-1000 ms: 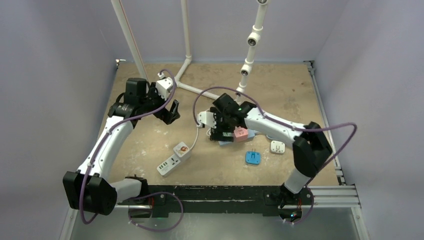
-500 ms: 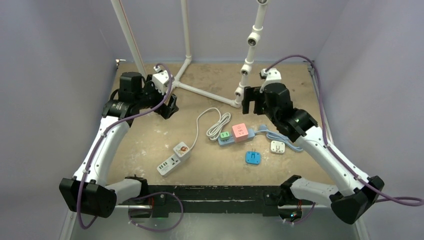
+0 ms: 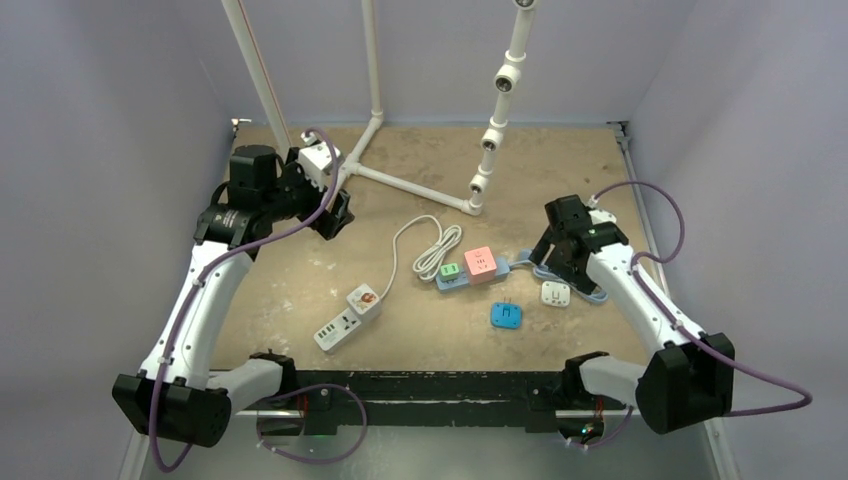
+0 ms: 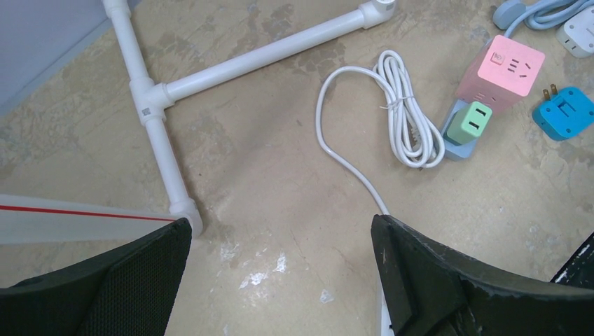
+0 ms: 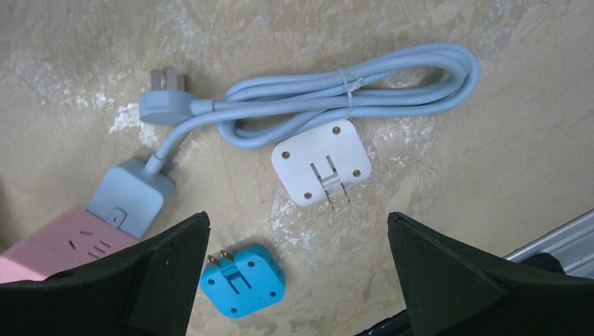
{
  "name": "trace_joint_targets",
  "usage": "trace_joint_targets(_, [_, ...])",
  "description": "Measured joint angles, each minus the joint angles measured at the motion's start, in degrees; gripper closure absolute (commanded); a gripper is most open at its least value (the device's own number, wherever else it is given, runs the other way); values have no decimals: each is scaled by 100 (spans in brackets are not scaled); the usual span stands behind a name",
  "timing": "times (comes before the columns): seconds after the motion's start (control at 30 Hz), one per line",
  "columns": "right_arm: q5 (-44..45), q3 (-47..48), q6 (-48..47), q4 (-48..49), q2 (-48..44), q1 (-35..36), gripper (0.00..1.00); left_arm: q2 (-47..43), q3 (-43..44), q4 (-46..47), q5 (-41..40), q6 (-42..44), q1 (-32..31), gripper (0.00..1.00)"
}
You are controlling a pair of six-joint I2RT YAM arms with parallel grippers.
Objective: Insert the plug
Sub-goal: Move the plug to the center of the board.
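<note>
Black two-finger right gripper [image 5: 295, 218]: jaws spread wide, nothing between them, hanging over the right side of the worktop [image 5: 504, 161].

Hazards, as judged: the white plug [image 5: 321, 161] lies on its back with its two prongs up, so a grip set too high could catch the prongs rather than the body. The body is low and smooth, so the fingers might skid off it. Its far edge rests against the grey-blue cable [image 5: 364, 91], whose loops could be snagged and dragged along. The blue plug [image 5: 243, 280] sits close by on the near side and could be taken in error. Which plug the task means is not certain; the white one is the likelier by position.

Location of white plug: flat on the worktop, just ahead of the right gripper's fingertips and roughly centred on the gap between them, untouched.

Further out:
- three-pin plug [image 5: 164, 105] at the cable's free end
- grey-blue power strip [image 5: 129, 196], apparently carrying a pink socket cube [image 5: 63, 252] and a green adapter [image 4: 469, 122]
- coiled white cord [image 4: 410, 119]
- white power strip [image 3: 348, 317], nearer the left arm

Left gripper [image 4: 280, 222]: likewise wide and empty, held above the worktop near the white pipe frame [image 4: 157, 112], well apart from every plug.
</note>
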Motion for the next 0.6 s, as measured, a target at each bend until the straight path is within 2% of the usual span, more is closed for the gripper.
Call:
trace_joint_targets(0.2, [-420,-11,-166,326,538,-739,1,-24,55,-9,-2,57,0,1])
trace_joint_targets(0.4, [-1261,-514,-647,1165,892,-1561,1,-26,66,-17,-9,122,0,1])
trace_joint_targets(0.6, [-1963,-629,-990,1585,1132,-1784,1,-26,66,-15,-52,225,0,1])
